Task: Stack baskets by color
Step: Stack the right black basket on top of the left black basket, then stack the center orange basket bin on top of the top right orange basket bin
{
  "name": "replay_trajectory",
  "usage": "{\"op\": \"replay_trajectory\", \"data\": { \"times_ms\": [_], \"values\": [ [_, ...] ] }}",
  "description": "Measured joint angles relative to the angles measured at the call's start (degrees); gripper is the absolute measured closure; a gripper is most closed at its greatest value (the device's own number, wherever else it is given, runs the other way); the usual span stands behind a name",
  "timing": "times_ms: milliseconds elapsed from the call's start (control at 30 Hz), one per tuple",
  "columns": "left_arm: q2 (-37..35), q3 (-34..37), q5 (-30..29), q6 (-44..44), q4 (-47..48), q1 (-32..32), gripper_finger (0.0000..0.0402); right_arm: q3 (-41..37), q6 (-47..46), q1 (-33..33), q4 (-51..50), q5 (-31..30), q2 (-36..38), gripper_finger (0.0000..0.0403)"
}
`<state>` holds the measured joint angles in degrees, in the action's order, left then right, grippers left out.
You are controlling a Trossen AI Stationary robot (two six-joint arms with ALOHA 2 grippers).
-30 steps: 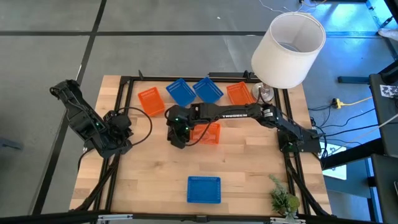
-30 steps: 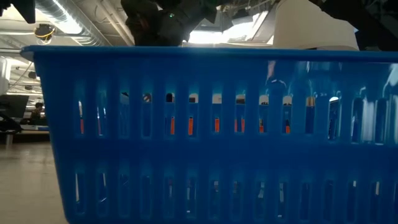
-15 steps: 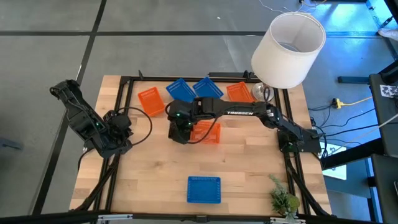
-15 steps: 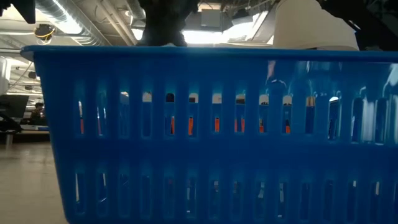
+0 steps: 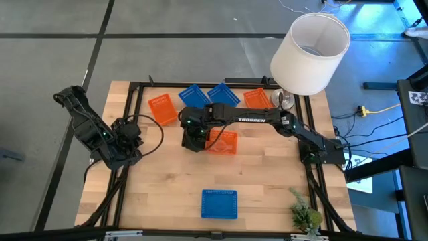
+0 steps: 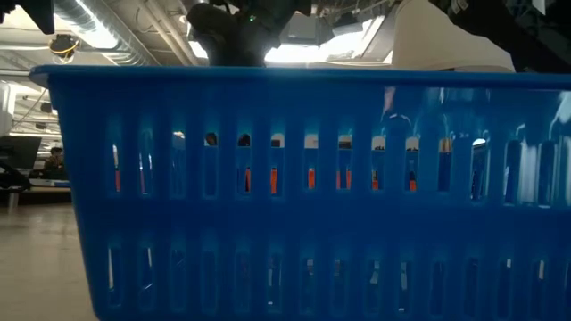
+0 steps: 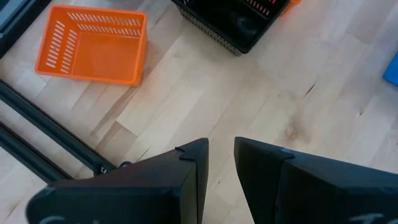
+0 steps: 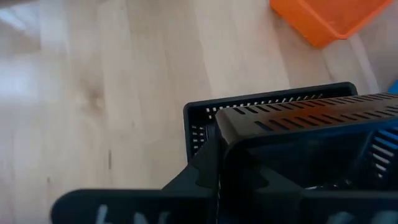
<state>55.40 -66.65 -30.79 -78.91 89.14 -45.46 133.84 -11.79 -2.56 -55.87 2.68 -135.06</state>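
Observation:
My right gripper reaches to the table's middle and is shut on a black basket. That basket sits in a second black basket, next to an orange basket. Along the far edge rest another orange basket, two blue baskets and a third orange one. One more blue basket lies at the near edge. My left gripper waits open at the table's left side. My right gripper holds the upper black basket by its end wall near a corner, slanting down from the table's right. The dark fingers blend with the dark wall, so the kind of hold does not show. The basket sits inside the lower black basket, its rim a little above the other's.
A large white lampshade stands at the far right corner and a small green plant at the near right. A black frame rims the table. Bare wood lies between the middle baskets and the near blue basket, which fills the low view.
My right gripper has tipped and risen slightly over the black baskets, its forearm shifting a little toward the far edge. The baskets on the table have kept their places.

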Motion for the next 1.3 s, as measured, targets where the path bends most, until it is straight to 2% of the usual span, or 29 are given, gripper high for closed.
{"op": "replay_trajectory", "data": {
  "times_ms": [333,533,900,1300],
  "values": [
    [0.0,0.0,0.0,0.0,0.0,0.0,0.0333,0.0,-1.2,-0.2,0.0,1.9,0.0,0.0383],
    [0.0,0.0,0.0,0.0,0.0,0.0,0.0333,0.0,-0.3,-0.2,0.3,1.5,0.0,0.0397],
    [0.0,0.0,0.1,0.0,0.0,0.0,0.0333,0.0,0.3,-0.7,0.3,1.4,0.0,0.0327],
    [0.0,0.0,0.2,0.0,0.0,0.0,0.0333,1.2,3.3,-0.9,0.1,2.9,1.0,0.0322]
  ]
}}
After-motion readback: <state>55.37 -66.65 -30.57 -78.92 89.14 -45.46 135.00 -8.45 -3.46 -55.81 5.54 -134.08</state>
